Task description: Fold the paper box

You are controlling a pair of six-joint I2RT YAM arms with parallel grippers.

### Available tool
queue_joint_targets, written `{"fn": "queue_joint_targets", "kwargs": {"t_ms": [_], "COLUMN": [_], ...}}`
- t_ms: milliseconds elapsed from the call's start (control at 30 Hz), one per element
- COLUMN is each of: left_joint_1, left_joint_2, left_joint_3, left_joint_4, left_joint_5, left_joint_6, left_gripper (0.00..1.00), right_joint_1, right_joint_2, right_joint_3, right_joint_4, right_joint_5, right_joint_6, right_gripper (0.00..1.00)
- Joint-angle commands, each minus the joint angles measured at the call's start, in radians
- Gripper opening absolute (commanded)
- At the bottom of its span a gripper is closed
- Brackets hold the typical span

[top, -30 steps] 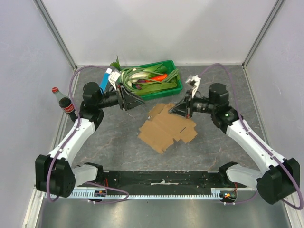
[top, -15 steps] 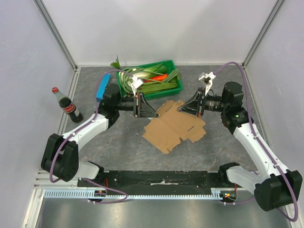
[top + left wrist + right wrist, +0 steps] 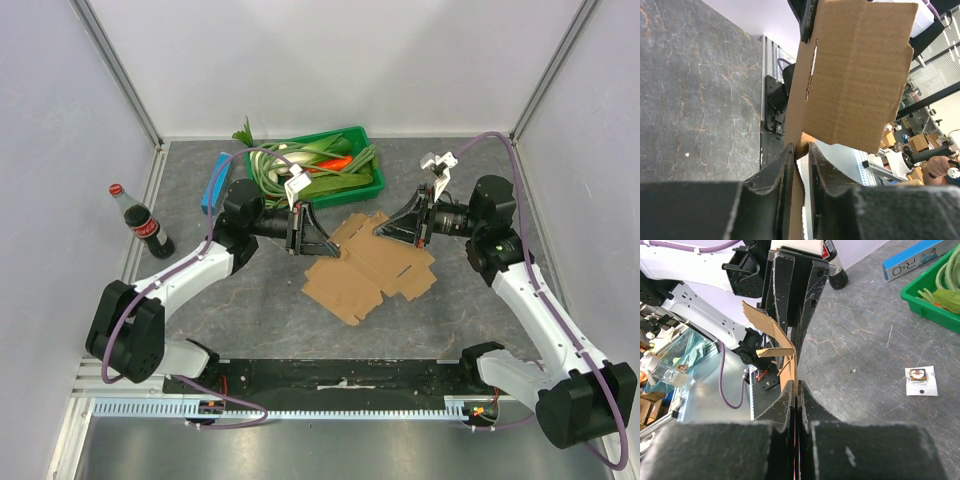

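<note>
The paper box is being pinched at one edge by the left end effector, its fingers nearly together on the cardboard. The opposite edge is being clamped tightly by the right end effector.

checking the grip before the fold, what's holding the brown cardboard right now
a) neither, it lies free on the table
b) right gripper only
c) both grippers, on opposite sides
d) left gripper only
c: each wrist view shows its fingers pinched on a cardboard edge, with the left gripper on the left side of the paper box and the right gripper on its right.
</note>
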Motion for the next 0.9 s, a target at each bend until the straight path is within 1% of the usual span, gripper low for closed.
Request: {"fn": "queue_joint_targets", "kwargs": {"t_ms": [0, 33, 100, 133, 167, 200, 233, 267, 300, 333, 400, 433, 467, 500, 533, 567, 600, 667, 700, 733, 800, 867], "left_joint_1": [-0.023, -0.026, -0.026, -0.028, -0.025, -0.025, -0.022, -0.014, -0.008, 0.006, 0.038, 0.040, 0.035, 0.028, 0.018, -0.011, -0.028, -0.069, -0.078, -0.101, -0.120, -0.140], "left_joint_2": [-0.020, -0.024, -0.042, -0.048, -0.053, -0.054, -0.053, -0.050, -0.044, -0.050, -0.073, -0.106, -0.123, -0.143, -0.178, -0.197, -0.209, -0.223, -0.221, -0.217, -0.176, -0.134], "left_joint_3": [0.010, 0.009, 0.012, 0.017, 0.035, 0.046, 0.059, 0.108, 0.131, 0.144, 0.127, 0.122, 0.107, 0.093, 0.058, 0.040, 0.021, -0.032, -0.057, -0.107, -0.140, -0.148], "left_joint_4": [0.033, 0.024, -0.027, -0.120, -0.169, -0.227, -0.352, -0.457, -0.505, -0.554, -0.550, -0.553, -0.539, -0.518, -0.516, -0.484, -0.455, -0.405, -0.333, -0.288, -0.213, -0.203], "left_joint_5": [0.017, 0.004, -0.027, -0.073, -0.102, -0.128, -0.192, -0.252, -0.303, -0.343, -0.384, -0.435, -0.453, -0.476, -0.546, -0.597, -0.677, -0.719, -0.758, -0.782, -0.841, -0.875], "left_joint_6": [0.009, 0.014, 0.067, 0.097, 0.161, 0.192, 0.257, 0.302, 0.334, 0.353, 0.347, 0.362, 0.365, 0.365, 0.356, 0.347, 0.332, 0.273, 0.247, 0.197, 0.174, 0.178], "left_gripper": [0.21, 0.14, 0.02, 0.02, 0.02, 0.02, 0.07, 0.19, 0.45, 0.54, 0.74, 0.74, 0.75, 0.74, 0.73, 0.73, 0.70, 0.67, 0.64, 0.64, 0.65, 0.66], "right_joint_1": [-0.003, -0.003, -0.002, 0.004, 0.007, 0.010, 0.016, 0.029, 0.033, 0.038, 0.069, 0.084, 0.119, 0.133, 0.145, 0.161, 0.161, 0.168, 0.168, 0.168, 0.168, 0.168], "right_joint_2": [-0.017, -0.019, -0.017, -0.016, -0.014, -0.008, 0.003, 0.009, 0.016, 0.029, 0.041, 0.049, 0.067, 0.076, 0.099, 0.110, 0.122, 0.162, 0.180, 0.222, 0.257, 0.277], "right_joint_3": [-0.015, -0.018, -0.029, -0.031, -0.008, 0.007, 0.023, 0.043, 0.049, 0.049, 0.035, 0.028, 0.020, 0.014, 0.008, -0.002, -0.003, -0.005, 0.000, 0.017, 0.026, 0.026], "right_joint_4": [0.118, 0.120, 0.121, 0.109, 0.004, -0.065, -0.204, -0.255, -0.300, -0.355, -0.383, -0.391, -0.412, -0.419, -0.422, -0.422, -0.426, -0.448, -0.460, -0.500, -0.524, -0.525], "right_joint_5": [-0.005, -0.003, 0.000, 0.013, 0.036, 0.064, 0.129, 0.167, 0.209, 0.304, 0.386, 0.421, 0.485, 0.509, 0.521, 0.530, 0.530, 0.538, 0.537, 0.538, 0.558, 0.566], "right_joint_6": [0.067, 0.067, 0.061, 0.041, -0.006, -0.117, -0.170, -0.210, -0.241, -0.282, -0.307, -0.325, -0.339, -0.347, -0.364, -0.369, -0.376, -0.410, -0.428, -0.448, -0.490, -0.508], "right_gripper": [0.00, 0.00, 0.00, 0.00, 0.00, 0.00, 0.00, 0.00, 0.00, 0.00, 0.00, 0.00, 0.00, 0.00, 0.00, 0.00, 0.00, 0.00, 0.00, 0.00, 0.00, 0.00]}}
